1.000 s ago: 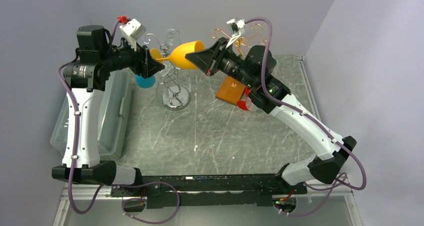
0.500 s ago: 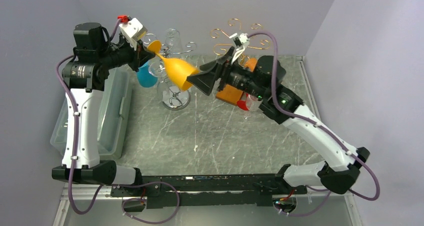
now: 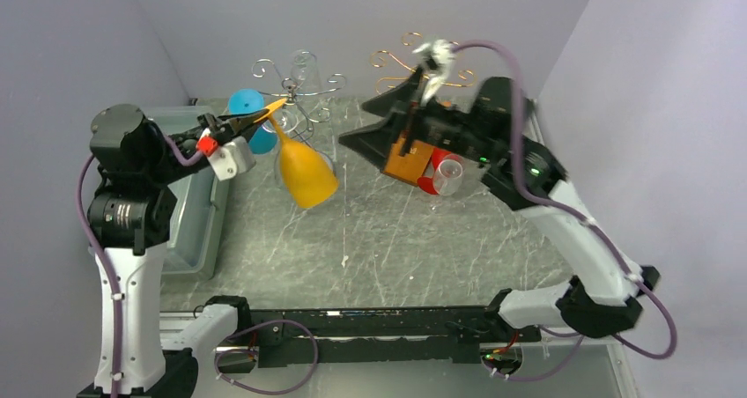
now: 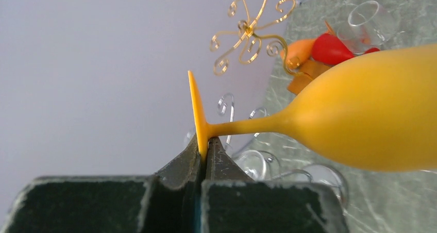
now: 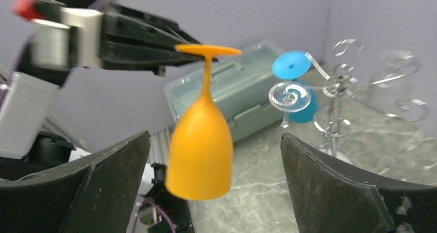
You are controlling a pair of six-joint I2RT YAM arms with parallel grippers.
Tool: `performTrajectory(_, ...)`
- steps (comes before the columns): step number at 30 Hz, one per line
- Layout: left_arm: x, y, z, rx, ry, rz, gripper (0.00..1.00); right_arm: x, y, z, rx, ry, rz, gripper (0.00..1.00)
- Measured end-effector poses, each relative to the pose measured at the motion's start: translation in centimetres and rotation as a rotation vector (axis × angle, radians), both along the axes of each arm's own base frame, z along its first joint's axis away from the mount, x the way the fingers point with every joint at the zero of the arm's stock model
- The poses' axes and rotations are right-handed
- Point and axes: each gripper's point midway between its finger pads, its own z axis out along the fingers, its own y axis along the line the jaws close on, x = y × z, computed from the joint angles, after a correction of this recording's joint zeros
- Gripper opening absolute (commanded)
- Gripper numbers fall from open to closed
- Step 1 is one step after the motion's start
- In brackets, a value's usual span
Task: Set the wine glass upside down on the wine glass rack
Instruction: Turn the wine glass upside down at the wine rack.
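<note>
Marbled table [image 3: 396,239], left hand [image 4: 203,158] pinching wine glass [image 4: 360,119] foot

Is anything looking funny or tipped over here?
Yes. The yellow wine glass hangs bowl-down in the air, not on a rack. The left gripper pinches only the thin edge of its foot. By the wooden block, a red glass and a clear glass seem to lie tipped on the table.

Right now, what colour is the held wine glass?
Orange-yellow. The wine glass shows best from the right wrist.
</note>
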Motion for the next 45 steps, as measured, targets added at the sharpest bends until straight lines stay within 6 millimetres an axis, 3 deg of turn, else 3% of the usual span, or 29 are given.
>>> performTrajectory(2,-1.0,-0.4,1.1,0.019,-0.082,-0.035,0.00,0.4,2.0,-1.5,-0.029,0.026,0.051,1.00)
performTrajectory(5,-1.4,-0.5,2.1,0.041,-0.162,-0.055,0.00,1.5,6.0,-6.3,-0.115,0.105,0.114,1.00)
performTrajectory(8,-1.2,-0.5,2.3,0.065,-0.201,-0.054,0.00,0.8,8.7,-10.1,-0.179,0.167,0.178,1.00)
performTrajectory(12,-0.5,-0.5,2.0,0.076,-0.202,-0.061,0.00,-0.9,9.7,-10.9,-0.185,0.168,0.234,1.00)
performTrajectory(17,-0.6,-0.6,2.1,0.083,-0.213,-0.064,0.00,-0.9,10.3,-12.1,-0.160,0.183,0.250,0.99)
performTrajectory(21,-0.7,-0.6,2.2,0.083,-0.221,-0.067,0.00,-1.1,10.7,-13.5,-0.163,0.209,0.258,0.76)
performTrajectory(24,-0.7,-0.6,2.4,0.083,-0.230,-0.070,0.36,-0.9,10.8,-13.6,-0.159,0.205,0.252,0.60)
performTrajectory(25,-0.7,-0.6,2.6,0.085,-0.243,-0.069,0.45,-0.7,10.7,-13.4,-0.154,0.201,0.240,0.57)
performTrajectory(27,-0.8,-0.7,2.5,0.080,-0.239,-0.070,0.86,-0.2,10.6,-13.4,-0.144,0.188,0.201,0.56)
performTrajectory(28,-0.9,-0.7,2.4,0.075,-0.232,-0.071,0.96,0.1,10.3,-13.5,-0.145,0.180,0.174,0.55)
performTrajectory(33,-1.0,-0.5,2.1,0.034,-0.158,-0.051,0.99,2.0,7.8,-13.5,-0.149,0.128,0.031,0.55)
performTrajectory(39,0.0,0.6,3.0,-0.047,-0.004,0.056,0.99,5.9,2.5,-13.6,-0.158,0.073,-0.178,0.55)
performTrajectory(42,0.3,1.3,2.8,-0.090,0.104,0.124,1.00,8.0,0.5,-15.2,-0.189,0.080,-0.261,0.55)
performTrajectory(45,0.2,1.9,1.8,-0.126,0.218,0.177,1.00,9.7,-0.2,-17.5,-0.239,0.100,-0.313,0.55)
